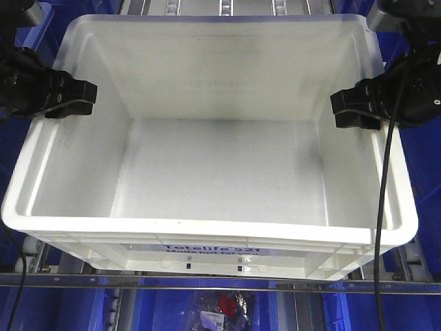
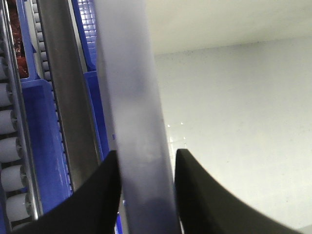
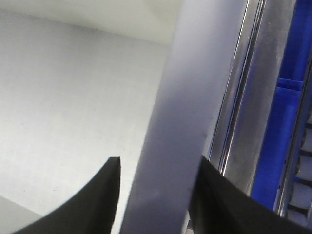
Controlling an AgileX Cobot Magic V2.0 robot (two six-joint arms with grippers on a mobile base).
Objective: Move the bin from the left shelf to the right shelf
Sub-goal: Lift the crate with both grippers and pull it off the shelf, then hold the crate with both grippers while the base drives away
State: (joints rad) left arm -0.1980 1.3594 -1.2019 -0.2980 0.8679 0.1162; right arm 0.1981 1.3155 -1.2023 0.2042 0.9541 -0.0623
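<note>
The bin point(image 1: 220, 172), a large white tote with black print on its front wall, fills the front view and is empty inside. My left gripper point(image 1: 77, 98) sits on the bin's left rim, and my right gripper point(image 1: 353, 110) sits on its right rim. In the left wrist view the left gripper point(image 2: 145, 153) straddles the rim of the bin point(image 2: 131, 97), with black fingers point(image 2: 97, 195) on both sides. In the right wrist view the right gripper point(image 3: 160, 158) straddles the opposite rim of the bin point(image 3: 195, 97) in the same way.
Blue plastic bins point(image 1: 420, 158) flank the tote on both sides, and more sit on the level below point(image 1: 62, 310). A metal shelf rail point(image 1: 220, 281) runs under the tote's front. Roller tracks point(image 2: 12, 122) and steel rails point(image 3: 248, 107) line the shelf. A bagged item point(image 1: 220, 307) lies below.
</note>
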